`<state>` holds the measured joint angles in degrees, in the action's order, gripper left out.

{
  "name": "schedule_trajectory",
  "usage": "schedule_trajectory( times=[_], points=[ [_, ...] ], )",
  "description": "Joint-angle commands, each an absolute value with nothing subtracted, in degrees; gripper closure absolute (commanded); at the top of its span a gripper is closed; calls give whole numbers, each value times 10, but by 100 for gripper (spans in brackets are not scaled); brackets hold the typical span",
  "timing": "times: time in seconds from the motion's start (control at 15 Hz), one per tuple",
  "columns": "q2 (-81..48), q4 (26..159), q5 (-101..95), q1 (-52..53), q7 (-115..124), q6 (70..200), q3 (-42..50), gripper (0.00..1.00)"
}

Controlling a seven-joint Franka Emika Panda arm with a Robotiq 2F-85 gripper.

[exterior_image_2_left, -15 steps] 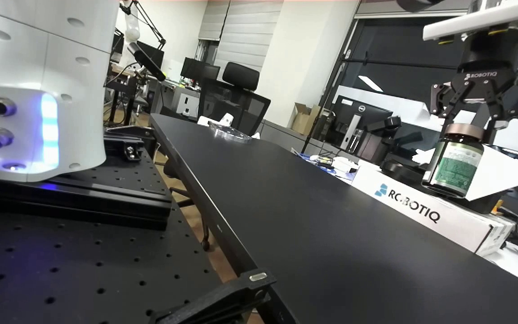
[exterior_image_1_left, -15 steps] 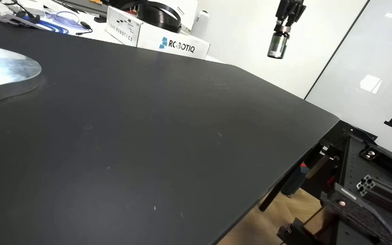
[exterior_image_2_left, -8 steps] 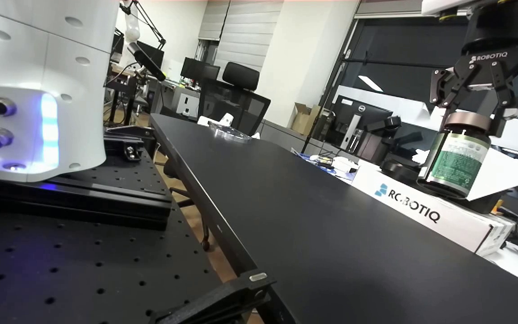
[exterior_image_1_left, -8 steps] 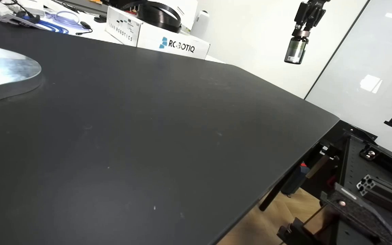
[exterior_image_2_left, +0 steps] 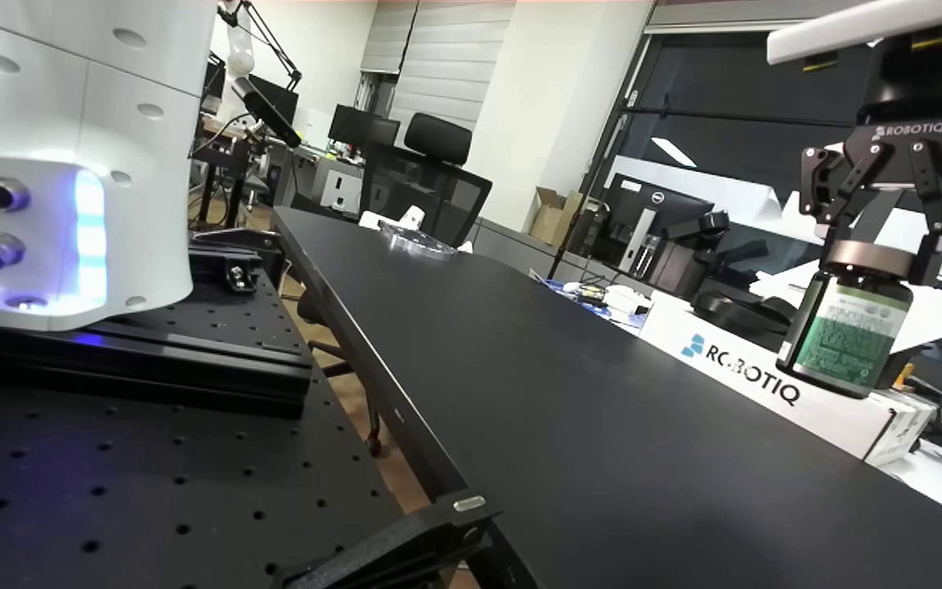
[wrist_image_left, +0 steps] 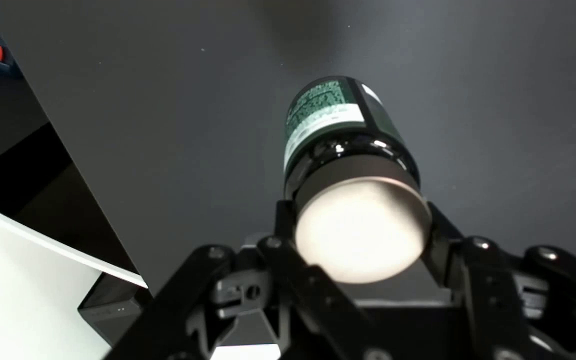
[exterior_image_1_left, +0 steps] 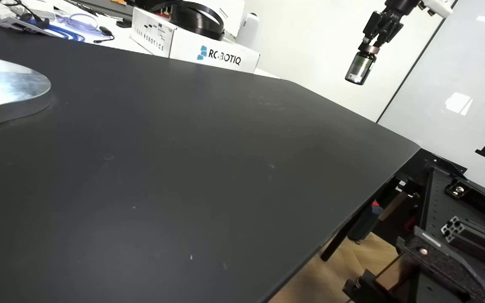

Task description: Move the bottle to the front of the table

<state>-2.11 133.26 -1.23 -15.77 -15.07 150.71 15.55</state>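
The bottle is small and dark, with a green and white label and a brownish metallic cap. It shows in both exterior views (exterior_image_1_left: 360,68) (exterior_image_2_left: 851,327) and in the wrist view (wrist_image_left: 328,115). My gripper (wrist_image_left: 360,215) is shut on the bottle's cap, one finger on each side. It also shows at the upper right in both exterior views (exterior_image_1_left: 369,46) (exterior_image_2_left: 876,249). The bottle hangs cap up, slightly tilted, in the air above the black table (exterior_image_1_left: 183,168), which also shows in the other pictures (exterior_image_2_left: 602,425) (wrist_image_left: 168,125).
A shiny silver curved sheet (exterior_image_1_left: 11,92) lies on the table, also at its far end (exterior_image_2_left: 420,243). A white box with black lettering and a blue logo (exterior_image_1_left: 215,54) (exterior_image_2_left: 749,376) stands behind the table. A gap separates the table from the black perforated platform (exterior_image_2_left: 152,474) under the white robot base (exterior_image_2_left: 111,106).
In an exterior view the gripper and bottle move right, then down and slightly back left, with the bottle leaning more. In an exterior view they move lower and right and look larger.
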Motion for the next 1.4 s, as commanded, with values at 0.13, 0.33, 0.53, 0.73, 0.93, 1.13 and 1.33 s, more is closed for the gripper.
schedule_trajectory(
  times=[0.13, 0.33, 0.53, 0.73, 0.93, 1.13, 1.33],
  points=[
    [-30, 1395, 207, -187, -288, 1579, 155, 64],
    [-37, 1408, 278, -194, -335, 1582, 156, 64],
    [-50, 1413, 294, -198, -346, 1592, 160, 64],
    [-73, 1417, 261, -197, -324, 1616, 170, 64],
    [-91, 1418, 272, -199, -333, 1635, 172, 64],
    [-108, 1416, 286, -202, -344, 1652, 167, 64],
    [-120, 1415, 282, -202, -341, 1662, 168, 64]
  ],
)
